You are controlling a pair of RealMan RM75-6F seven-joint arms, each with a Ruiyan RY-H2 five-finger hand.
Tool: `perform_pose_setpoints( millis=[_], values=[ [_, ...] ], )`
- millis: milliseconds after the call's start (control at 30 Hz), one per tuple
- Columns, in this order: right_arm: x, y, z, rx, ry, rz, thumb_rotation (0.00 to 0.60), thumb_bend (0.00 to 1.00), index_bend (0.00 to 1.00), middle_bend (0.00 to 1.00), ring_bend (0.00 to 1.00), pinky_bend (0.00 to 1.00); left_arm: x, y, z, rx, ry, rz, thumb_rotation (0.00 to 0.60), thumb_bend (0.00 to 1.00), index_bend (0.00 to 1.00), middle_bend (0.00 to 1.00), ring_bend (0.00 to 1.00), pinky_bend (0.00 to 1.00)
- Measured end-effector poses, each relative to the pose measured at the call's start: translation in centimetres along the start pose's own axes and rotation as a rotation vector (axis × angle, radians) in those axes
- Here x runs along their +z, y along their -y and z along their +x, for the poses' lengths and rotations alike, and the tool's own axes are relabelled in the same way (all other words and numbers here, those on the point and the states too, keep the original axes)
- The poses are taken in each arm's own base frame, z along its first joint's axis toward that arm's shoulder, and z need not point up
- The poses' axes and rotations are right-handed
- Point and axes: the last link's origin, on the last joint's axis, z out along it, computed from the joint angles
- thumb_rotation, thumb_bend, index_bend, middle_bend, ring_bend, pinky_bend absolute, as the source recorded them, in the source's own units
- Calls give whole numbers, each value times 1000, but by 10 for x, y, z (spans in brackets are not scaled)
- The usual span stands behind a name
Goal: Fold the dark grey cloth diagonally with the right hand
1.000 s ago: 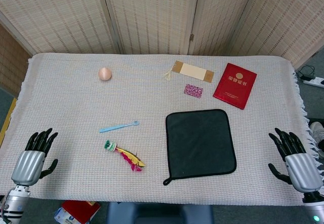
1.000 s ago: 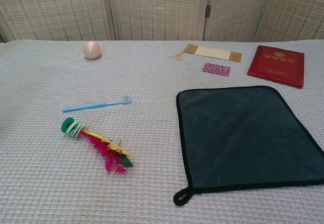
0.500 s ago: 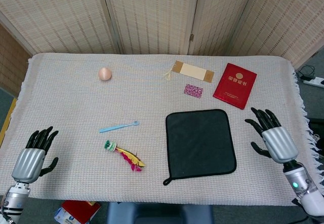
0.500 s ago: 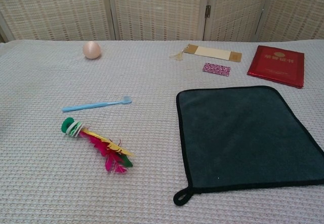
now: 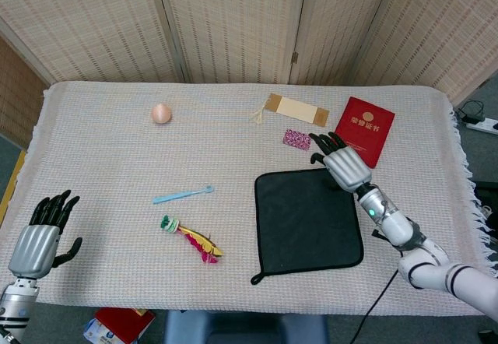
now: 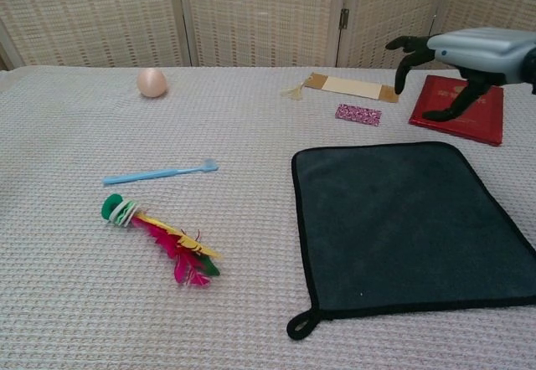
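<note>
The dark grey cloth point(image 5: 308, 221) lies flat and unfolded on the counter point(image 5: 109, 173), in the right half toward the near edge, its black-trimmed loop at the near left corner of the cloth. The right hand point(image 5: 340, 161) hovers over the far right corner of the cloth with its fingers spread and holding nothing; in the chest view the same hand point(image 6: 456, 56) hangs above the counter, fingers curved downward, in front of the red booklet point(image 6: 457, 108). The left hand point(image 5: 40, 235) is at the near left corner of the counter, fingers apart and empty, seen only in the head view. The red booklet lies near the far right corner of the counter, just beyond the cloth. To its left, by the far edge, sits a tan bookmark point(image 5: 296, 110) with a tassel, and nearer than it a small patterned pink piece point(image 5: 296, 139). A peach ball point(image 5: 161, 113) rests toward the far left. A light blue toothbrush point(image 5: 183, 195) lies left of the cloth, and a feathered shuttlecock point(image 5: 189, 239) with a green base lies just nearer than it.
</note>
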Motion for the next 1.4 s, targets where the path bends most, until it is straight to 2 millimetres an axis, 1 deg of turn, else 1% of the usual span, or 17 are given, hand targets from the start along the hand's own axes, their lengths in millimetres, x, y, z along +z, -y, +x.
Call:
perform_pose_setpoints(
  millis=[33, 133, 233, 333, 533, 633, 967, 1167, 1400],
  values=[
    [11, 4, -4, 0, 8, 5, 600, 374, 398, 0, 0, 0, 0, 0, 0, -1, -1, 1, 576, 450, 0, 0, 0, 0],
    [37, 17, -12, 3, 26, 20, 600, 374, 415, 0, 0, 0, 1, 2, 3, -5, -8, 7, 577, 450, 0, 0, 0, 0],
    [58, 32, -21, 10, 46, 38, 600, 373, 426, 0, 1, 0, 1, 4, 4, -10, -13, 13, 577, 450, 0, 0, 0, 0],
    [75, 48, -30, 17, 68, 60, 600, 374, 436, 0, 3, 0, 1, 6, 5, -14, -15, 20, 575, 450, 0, 0, 0, 0],
    [98, 75, -41, 16, 99, 96, 600, 374, 443, 0, 5, 0, 2, 8, 7, -20, -18, 25, 578, 451, 0, 0, 0, 0],
    [105, 84, -46, 24, 114, 103, 600, 374, 444, 0, 5, 0, 2, 9, 8, -22, -22, 27, 575, 450, 0, 0, 0, 0],
    [123, 101, -55, 44, 143, 96, 600, 375, 445, 0, 9, 0, 2, 12, 11, -30, -29, 28, 575, 451, 0, 0, 0, 0],
    [130, 106, -56, 43, 150, 88, 600, 396, 448, 0, 10, 0, 3, 13, 11, -30, -28, 21, 571, 464, 0, 0, 0, 0],
    [132, 106, -59, 28, 165, 83, 600, 415, 468, 0, 15, 0, 4, 13, 11, -32, -34, 22, 568, 467, 0, 0, 0, 0]
  ],
)
